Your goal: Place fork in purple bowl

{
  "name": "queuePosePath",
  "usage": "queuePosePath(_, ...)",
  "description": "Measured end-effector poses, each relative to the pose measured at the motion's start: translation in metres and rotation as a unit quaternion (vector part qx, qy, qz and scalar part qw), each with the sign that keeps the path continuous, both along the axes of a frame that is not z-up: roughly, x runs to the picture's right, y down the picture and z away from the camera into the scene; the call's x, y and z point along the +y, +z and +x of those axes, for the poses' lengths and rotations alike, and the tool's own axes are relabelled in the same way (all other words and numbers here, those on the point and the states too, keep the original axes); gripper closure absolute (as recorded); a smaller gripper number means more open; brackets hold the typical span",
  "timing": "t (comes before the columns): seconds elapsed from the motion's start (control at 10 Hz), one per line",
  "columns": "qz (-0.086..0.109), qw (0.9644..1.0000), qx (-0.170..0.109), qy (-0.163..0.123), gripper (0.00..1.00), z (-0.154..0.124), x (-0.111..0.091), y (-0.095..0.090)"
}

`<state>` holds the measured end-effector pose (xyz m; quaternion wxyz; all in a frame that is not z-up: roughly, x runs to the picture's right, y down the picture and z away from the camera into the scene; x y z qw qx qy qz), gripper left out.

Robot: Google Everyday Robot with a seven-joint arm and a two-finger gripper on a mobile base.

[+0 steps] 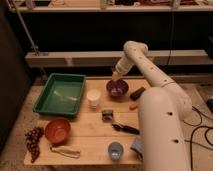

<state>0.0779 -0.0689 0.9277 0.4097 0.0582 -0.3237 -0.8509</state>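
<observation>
End effector (pixel 116 76) just above purple bowl (pixel 117 88); grip state and fork's axis indiscernible.

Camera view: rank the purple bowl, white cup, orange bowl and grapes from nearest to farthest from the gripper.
The gripper hangs over the table's far edge.
1. Purple bowl, right below it.
2. White cup, left of that bowl.
3. Orange bowl, near left.
4. Grapes, near-left corner.

claw (pixel 116 76) just above purple bowl (pixel 117 89), wooden table (pixel 90 132), green tray (pixel 61 94)
</observation>
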Motion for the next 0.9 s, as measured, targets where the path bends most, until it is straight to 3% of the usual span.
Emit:
queuePosePath(0.3, -0.017, 0.9996, 0.014, -0.019, 0.21, -0.003, 0.015, -0.002)
queuePosePath(0.6, -0.004, 0.9997, 0.002, -0.025, 0.2, -0.001, 0.032, -0.014)
queuePosePath(0.9, -0.001, 0.9995, -0.004, -0.03, 0.2, -0.006, 0.034, -0.016)
